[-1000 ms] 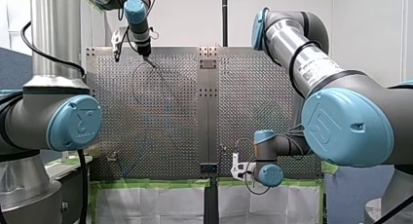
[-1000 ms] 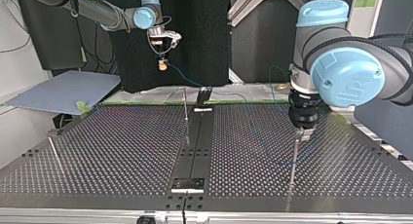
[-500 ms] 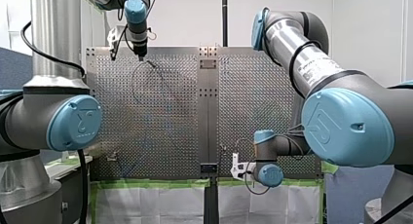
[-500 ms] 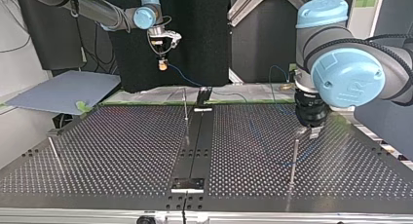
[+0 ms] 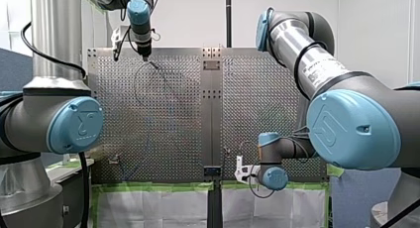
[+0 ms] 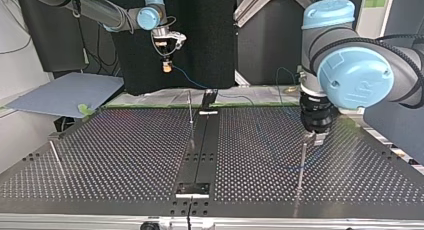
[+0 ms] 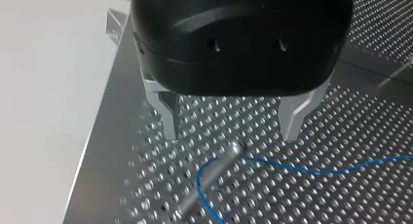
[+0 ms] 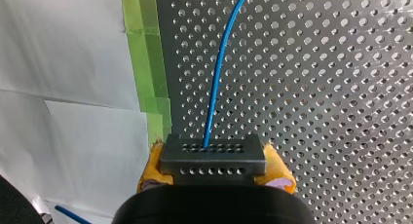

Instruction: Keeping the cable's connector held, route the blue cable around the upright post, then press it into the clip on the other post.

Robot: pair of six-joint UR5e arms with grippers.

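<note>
Our right gripper [image 8: 214, 168] is clamped on the connector [image 8: 213, 153]; our left gripper [image 7: 230, 131] hangs, fingers spread, over the post [image 6: 302, 162] at four o'clock in the top view, where the blue cable [image 7: 311, 171] curves; slack could lift it off the tip.

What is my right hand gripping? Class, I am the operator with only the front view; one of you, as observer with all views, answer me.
Observer: In the right wrist view, your right hand is shut on the grey connector.
Operator: And my left hand?
Observer: The left wrist view shows the left hand open, metal fingers apart above the post tip.
Operator: Where is the cable there?
Observer: The blue cable bends at the post just below that tip.
</note>
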